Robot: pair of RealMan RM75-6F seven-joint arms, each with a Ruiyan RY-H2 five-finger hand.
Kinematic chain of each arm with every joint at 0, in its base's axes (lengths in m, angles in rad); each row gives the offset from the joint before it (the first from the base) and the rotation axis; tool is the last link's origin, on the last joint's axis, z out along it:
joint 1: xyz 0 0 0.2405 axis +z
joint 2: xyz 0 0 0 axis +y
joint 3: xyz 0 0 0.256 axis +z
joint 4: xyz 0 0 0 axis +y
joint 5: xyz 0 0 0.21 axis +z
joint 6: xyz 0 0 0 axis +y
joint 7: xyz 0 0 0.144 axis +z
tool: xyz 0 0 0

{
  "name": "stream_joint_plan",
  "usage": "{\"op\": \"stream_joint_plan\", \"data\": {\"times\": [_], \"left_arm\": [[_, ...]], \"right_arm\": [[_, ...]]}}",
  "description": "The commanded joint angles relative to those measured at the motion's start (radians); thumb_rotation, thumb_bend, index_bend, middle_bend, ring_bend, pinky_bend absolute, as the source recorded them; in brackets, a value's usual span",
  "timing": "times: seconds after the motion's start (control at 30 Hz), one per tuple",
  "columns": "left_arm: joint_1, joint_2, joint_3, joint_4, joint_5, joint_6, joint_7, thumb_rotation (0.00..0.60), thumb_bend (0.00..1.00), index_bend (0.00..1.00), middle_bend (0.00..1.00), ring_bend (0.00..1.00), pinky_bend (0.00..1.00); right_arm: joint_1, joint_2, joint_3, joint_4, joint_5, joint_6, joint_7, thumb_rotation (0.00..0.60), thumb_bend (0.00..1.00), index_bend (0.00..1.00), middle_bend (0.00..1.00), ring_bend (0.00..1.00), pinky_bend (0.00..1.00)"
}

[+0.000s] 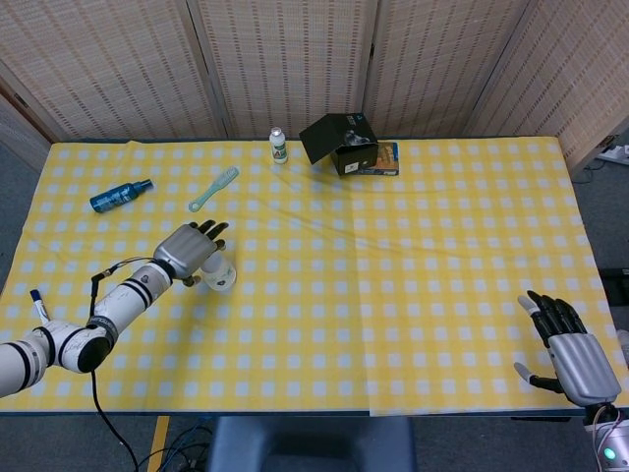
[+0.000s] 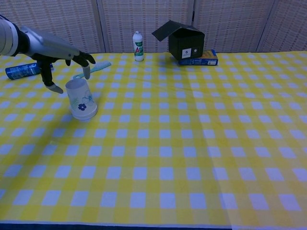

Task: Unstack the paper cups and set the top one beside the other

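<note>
The stacked paper cups (image 2: 80, 99), white with a blue flower, stand upside down on the left part of the yellow checked table; in the head view the cups (image 1: 222, 274) show just right of my left hand. My left hand (image 2: 61, 57) hovers behind the cups with fingers spread, its fingertips (image 2: 86, 74) close beside them, holding nothing. In the head view my left hand (image 1: 187, 252) sits beside the cups. My right hand (image 1: 568, 350) hovers open at the table's near right corner, far from the cups.
A teal toothbrush (image 2: 92, 69) lies just behind the cups. A blue bottle (image 2: 21, 70) lies at the far left, a white bottle (image 2: 138, 46) and a black open box (image 2: 186, 41) stand at the back. A pen (image 1: 39, 310) lies near the left edge.
</note>
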Motion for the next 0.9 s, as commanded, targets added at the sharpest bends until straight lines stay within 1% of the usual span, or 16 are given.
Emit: {"op": "stream_joint_plan", "data": {"times": [0.03,0.23,0.6,0.9], "left_arm": [[-0.002,-0.004,0.004,0.005,0.003,0.000,-0.008,0.600,0.29,0.26,0.00,0.00,0.25],[-0.006,-0.014,0.014,0.019,0.011,0.002,-0.024,0.600,0.29,0.27,0.00,0.00,0.25],[-0.010,-0.031,0.022,0.033,0.024,0.027,-0.032,0.600,0.29,0.36,0.00,0.00,0.25],[-0.013,-0.021,0.024,0.020,0.027,0.042,-0.035,0.600,0.29,0.40,0.00,0.00,0.25]], "right_arm": [[0.000,0.000,0.001,-0.001,0.001,0.001,-0.002,0.600,0.22,0.00,0.00,0.00,0.00],[-0.001,0.000,0.001,-0.002,0.003,0.001,-0.006,0.600,0.22,0.00,0.00,0.00,0.00],[-0.003,0.003,0.000,-0.007,0.005,0.003,-0.010,0.600,0.22,0.00,0.00,0.00,0.00],[0.000,0.004,-0.001,-0.010,0.006,-0.005,-0.013,0.600,0.22,0.00,0.00,0.00,0.00]]}}
